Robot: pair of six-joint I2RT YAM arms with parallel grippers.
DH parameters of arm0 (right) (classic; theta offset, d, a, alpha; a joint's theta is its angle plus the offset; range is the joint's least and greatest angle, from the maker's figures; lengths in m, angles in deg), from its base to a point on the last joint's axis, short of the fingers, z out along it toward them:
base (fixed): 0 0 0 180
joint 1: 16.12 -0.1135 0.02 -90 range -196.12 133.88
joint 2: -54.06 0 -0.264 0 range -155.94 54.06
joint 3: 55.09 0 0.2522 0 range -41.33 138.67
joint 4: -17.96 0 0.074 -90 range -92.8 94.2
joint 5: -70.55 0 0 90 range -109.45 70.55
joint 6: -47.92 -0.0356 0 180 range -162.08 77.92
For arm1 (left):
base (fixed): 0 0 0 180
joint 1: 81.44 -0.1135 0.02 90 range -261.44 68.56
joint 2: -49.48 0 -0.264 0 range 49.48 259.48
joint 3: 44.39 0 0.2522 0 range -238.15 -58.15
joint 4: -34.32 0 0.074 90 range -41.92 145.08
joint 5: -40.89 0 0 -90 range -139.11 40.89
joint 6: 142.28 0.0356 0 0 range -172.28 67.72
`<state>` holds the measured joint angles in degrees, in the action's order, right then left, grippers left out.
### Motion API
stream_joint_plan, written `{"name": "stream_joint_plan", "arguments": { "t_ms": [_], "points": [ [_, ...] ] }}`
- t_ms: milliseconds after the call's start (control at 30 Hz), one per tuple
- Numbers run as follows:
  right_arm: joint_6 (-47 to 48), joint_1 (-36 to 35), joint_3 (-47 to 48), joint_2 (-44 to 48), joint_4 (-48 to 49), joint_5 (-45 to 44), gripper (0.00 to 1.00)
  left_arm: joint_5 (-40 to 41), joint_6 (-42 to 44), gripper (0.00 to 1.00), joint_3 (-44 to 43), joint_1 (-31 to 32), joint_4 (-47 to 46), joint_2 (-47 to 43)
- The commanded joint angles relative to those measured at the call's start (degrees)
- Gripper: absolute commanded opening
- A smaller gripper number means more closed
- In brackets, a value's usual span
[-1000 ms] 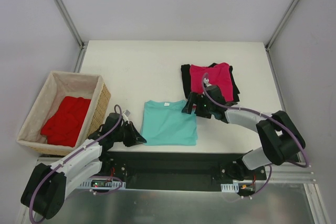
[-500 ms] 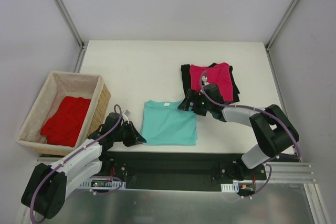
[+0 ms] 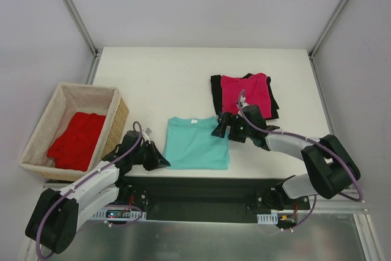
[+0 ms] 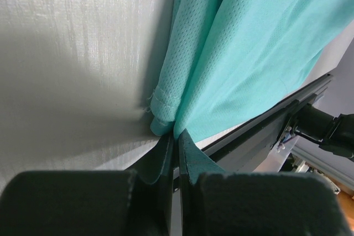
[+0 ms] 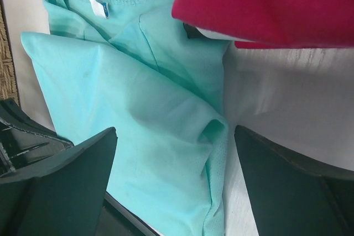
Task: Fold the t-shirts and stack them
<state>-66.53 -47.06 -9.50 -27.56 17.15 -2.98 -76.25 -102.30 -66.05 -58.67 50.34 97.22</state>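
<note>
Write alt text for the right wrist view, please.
The open right gripper is over the edge of a folded teal t-shirt on a white table. A magenta t-shirt lies at the top of the frame.

no readable text, labels or numbers

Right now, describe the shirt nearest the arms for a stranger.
On the white table, nearest the front edge, lies a teal shirt folded flat. Only it is teal; the pink shirt and black shirt lie behind, the red shirt in the basket.
</note>
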Motion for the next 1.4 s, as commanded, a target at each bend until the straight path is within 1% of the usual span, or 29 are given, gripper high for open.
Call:
{"name": "stream_joint_plan", "arguments": {
  "t_ms": [0,433,900,1167,1200,1267,1300,1367],
  "points": [
    [1.4,0.1,-1.1,1.3,-1.9,-0.7,0.93,1.2,2.1,0.00,-1.1,-0.9,2.5,0.9],
    [-0.3,-0.4,3.2,-5.6,2.3,1.6,0.92,1.0,1.9,0.00,-1.2,-1.1,3.0,0.3],
    [0.0,-1.1,1.7,-3.8,1.0,1.2,0.84,1.5,3.4,0.00,-2.0,-2.5,3.3,2.4],
    [0.1,-1.1,2.1,-3.8,0.4,1.1,0.72,0.4,4.3,0.00,-2.3,-4.0,3.3,3.1],
    [0.1,-1.1,2.2,-4.0,0.4,1.1,0.65,0.3,4.4,0.00,-2.4,-4.0,3.3,3.1],
    [0.0,-1.1,2.6,-4.0,0.1,1.2,0.60,0.2,4.5,0.00,-2.4,-4.3,3.2,3.1],
    [0.0,-1.1,2.8,-4.2,0.1,1.3,0.55,0.2,4.6,0.00,-2.3,-4.4,3.2,3.1],
    [0.2,-1.1,3.2,-4.6,-0.1,1.3,0.52,0.2,4.7,0.00,-2.3,-4.6,3.3,3.1]
  ]
}}
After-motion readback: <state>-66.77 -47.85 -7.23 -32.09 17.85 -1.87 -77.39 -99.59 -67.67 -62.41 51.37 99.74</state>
